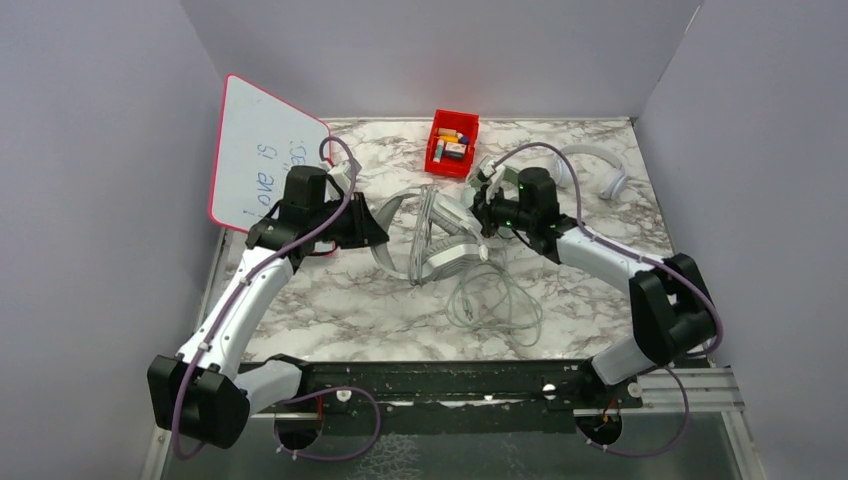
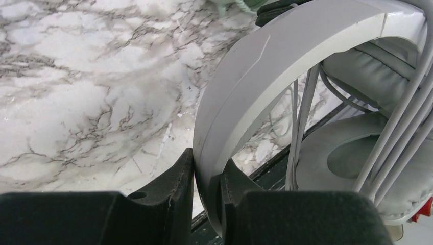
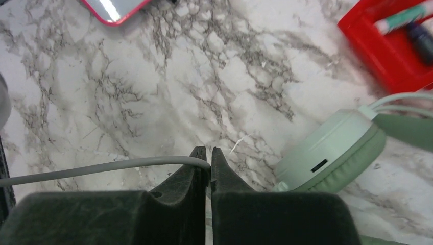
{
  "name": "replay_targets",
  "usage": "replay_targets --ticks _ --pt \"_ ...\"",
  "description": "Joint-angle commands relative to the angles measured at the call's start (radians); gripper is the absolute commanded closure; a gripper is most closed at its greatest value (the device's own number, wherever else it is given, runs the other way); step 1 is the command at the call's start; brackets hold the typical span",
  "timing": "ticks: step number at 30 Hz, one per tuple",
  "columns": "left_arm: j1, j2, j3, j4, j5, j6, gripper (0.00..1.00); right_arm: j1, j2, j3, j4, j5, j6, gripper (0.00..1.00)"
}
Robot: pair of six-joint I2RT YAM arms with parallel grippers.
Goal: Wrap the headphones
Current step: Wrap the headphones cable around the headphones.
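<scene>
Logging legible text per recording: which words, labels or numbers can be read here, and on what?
"Love is": blue handwriting on the whiteboard, running sideways.
Rest of that handwriting: too blurred and partly covered to read.
Items in the red bin: labels too small to read.
Nothing else shows text.

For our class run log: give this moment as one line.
left gripper: shut on grey-white headset, at headband | right gripper: shut on thin grey cable | cable coil: loose on table
</scene>
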State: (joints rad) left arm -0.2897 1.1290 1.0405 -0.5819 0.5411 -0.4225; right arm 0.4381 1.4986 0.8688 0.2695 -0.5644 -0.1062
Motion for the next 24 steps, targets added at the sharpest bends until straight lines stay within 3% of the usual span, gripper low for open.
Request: replay_targets --ticks 1,9,16,20,24 --pt "-0.004 -0.009 -0.072 0.048 0.028 -0.004 1.00 0.029 0.103 0.065 -0.132 0.106 0.050 0.93" --pt "0.010 0.013 -0.229 0.091 0.043 0.012 1.00 0.066 0.192 0.078 -0.261 0.097 0.069 0.85" --pt "0.026 0.009 -0.291 0.129 0.014 -0.014 1.00 0.068 0.220 0.128 -0.417 0.038 0.196 0.71" --pt "0.052 0.024 -0.311 0.161 0.049 -0.029 1.00 0.067 0.227 0.173 -0.529 0.082 0.197 0.50" --pt "0.067 0.036 -0.309 0.181 0.100 -0.043 1.00 0.068 0.200 0.188 -0.632 0.131 0.225 0.41"
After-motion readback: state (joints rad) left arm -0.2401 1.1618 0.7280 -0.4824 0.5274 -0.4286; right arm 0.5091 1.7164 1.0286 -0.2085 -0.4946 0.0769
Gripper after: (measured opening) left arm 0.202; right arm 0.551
